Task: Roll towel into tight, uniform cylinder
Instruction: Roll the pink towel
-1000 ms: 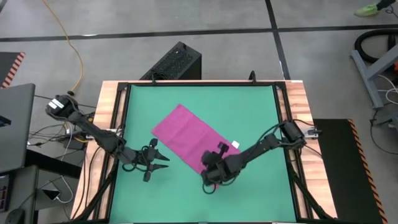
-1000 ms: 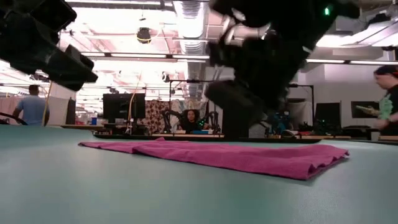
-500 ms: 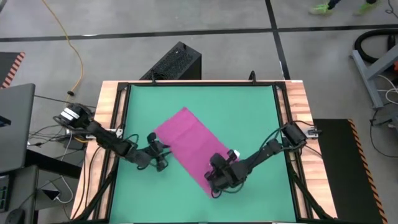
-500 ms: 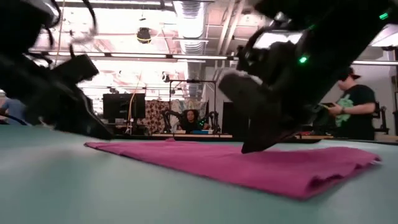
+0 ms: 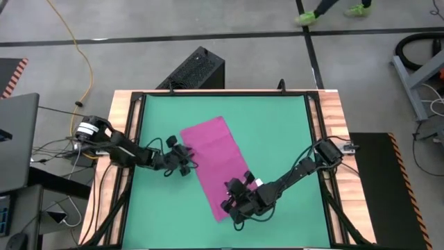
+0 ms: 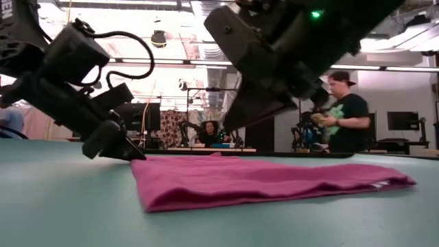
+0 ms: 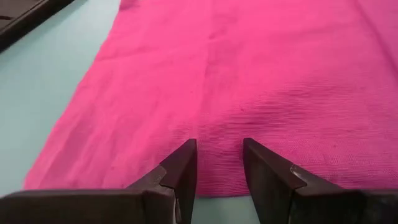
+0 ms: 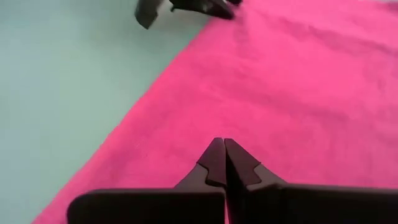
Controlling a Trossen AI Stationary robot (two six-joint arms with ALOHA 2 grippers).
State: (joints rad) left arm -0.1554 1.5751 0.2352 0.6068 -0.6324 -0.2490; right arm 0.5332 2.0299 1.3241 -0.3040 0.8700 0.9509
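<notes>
The right pincer (image 5: 234, 203) hovers with its fingers pressed together, holding nothing, its tips above the towel (image 5: 215, 163) near the cloth's 5 o'clock end. The left pincer (image 5: 186, 160) sits at the towel's long 9 o'clock edge, its fingers partly apart with a narrow gap between them, empty, the tips just at the hem as the left wrist view shows. The towel lies flat and unrolled on the green mat (image 5: 277, 125), a little toward 6 o'clock from the middle, its long axis running from 11 o'clock to 5 o'clock. It looks light, soft and limp, with slight ripples along its near edge in the low view, so it will likely slide and bunch on the smooth mat rather than hold a shape. A sound hold would be the two corners of one short end, pinched thin and low, so the roll starts even and tight. Little crowds the cloth: the wooden tabletop (image 5: 333, 111) frames the mat well apart from it, and a person (image 6: 341, 113) stands in the room beyond.
</notes>
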